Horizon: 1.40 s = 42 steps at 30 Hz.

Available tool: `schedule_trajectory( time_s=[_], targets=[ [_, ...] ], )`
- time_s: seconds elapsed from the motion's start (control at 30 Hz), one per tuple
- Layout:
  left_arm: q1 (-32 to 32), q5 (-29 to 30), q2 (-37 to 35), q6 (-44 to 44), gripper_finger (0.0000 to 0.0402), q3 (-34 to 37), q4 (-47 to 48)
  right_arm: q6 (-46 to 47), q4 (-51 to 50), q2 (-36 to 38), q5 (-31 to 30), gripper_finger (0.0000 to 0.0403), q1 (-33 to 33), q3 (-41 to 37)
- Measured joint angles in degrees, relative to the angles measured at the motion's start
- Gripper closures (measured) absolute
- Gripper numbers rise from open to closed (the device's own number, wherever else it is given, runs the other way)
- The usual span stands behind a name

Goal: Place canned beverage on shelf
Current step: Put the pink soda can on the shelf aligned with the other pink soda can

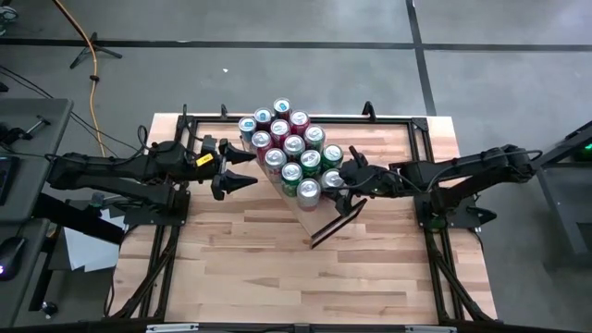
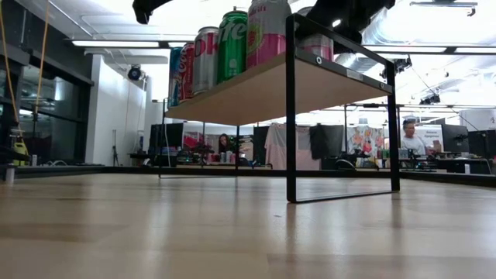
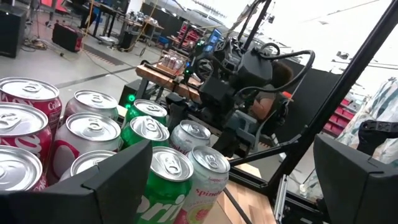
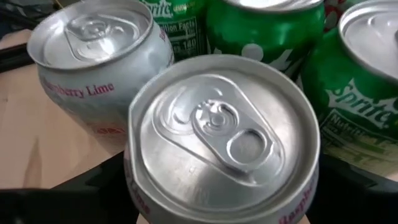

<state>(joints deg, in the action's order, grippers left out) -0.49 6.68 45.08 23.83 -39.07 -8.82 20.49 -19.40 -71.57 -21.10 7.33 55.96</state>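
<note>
Right claw spread around a pink-lettered silver can, upright on the shelf at its near right end; fingers flanking the can, contact impossible to judge. Beside it, a second pink-lettered can and green Sprite cans, packed together. Left claw wide open and empty, just beside the cluster's left edge. Shelf standing on the bench.

— What do we have on the shelf?
— Pale-wood plank, thin black frame, angled across the table. We count over a dozen upright cans packed on it: red, green, pink-and-white; one pink-and-white can at the near end.
</note>
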Motion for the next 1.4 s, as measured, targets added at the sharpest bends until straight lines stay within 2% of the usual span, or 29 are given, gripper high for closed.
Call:
schedule_trajectory(
  time_s=[0.27,0.9,1.17,1.4],
  targets=[
    [0.0,0.0,0.0,0.0,0.0053,0.0,0.0,0.0,-3.7,0.0,0.0,0.0066,-0.1,0.0],
    [0.0,0.0,0.0,0.0,0.0053,0.0,0.0,0.1,-3.2,0.0,1.0,0.0062,-0.1,0.1],
    [0.0,0.0,0.0,0.0,0.0053,0.0,0.0,0.0,-5.1,0.0,0.7,0.0025,-0.2,2.6],
    [0.0,0.0,0.0,0.0,0.0053,0.0,0.0,-3.6,-11.5,0.0,4.0,0.0005,-0.2,6.0]
  ],
)
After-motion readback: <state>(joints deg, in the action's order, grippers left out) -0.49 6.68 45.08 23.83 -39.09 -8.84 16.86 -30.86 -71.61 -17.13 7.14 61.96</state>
